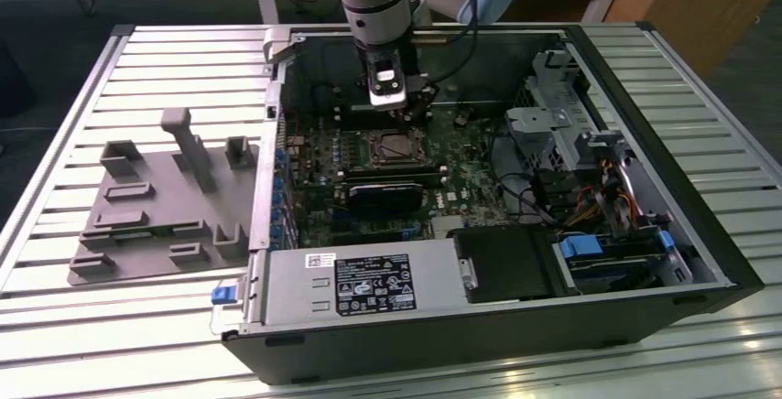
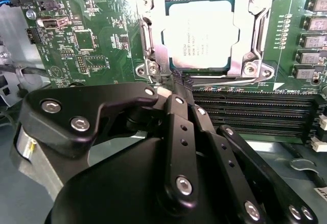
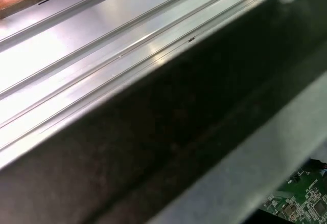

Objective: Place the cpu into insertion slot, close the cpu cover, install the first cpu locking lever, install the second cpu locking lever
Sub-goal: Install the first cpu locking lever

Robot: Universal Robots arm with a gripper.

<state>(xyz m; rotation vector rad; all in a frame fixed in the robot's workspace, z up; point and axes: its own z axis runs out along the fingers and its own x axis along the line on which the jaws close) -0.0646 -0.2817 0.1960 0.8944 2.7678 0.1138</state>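
Observation:
The cpu [image 2: 202, 29], a square chip with a silver-grey top, lies flat in the insertion slot [image 2: 152, 66] on the green motherboard. The cpu cover [image 2: 254, 17], a silvery frame, lies down around the chip, which shows through its window. My gripper [image 2: 177, 79] has its black fingertips drawn together at one corner of the socket, beside the memory slots [image 2: 245, 111]. I cannot tell whether anything is pinched between them. In the exterior view the gripper [image 1: 409, 117] hangs inside the open computer case, just behind the socket [image 1: 394, 147].
A black fan card [image 1: 385, 193] sits in front of the socket. A power supply [image 1: 354, 285], drive bays [image 1: 617, 257] and cables fill the case's front and the exterior view's right. A grey fixture [image 1: 159, 198] lies on the slatted table [image 1: 73, 326].

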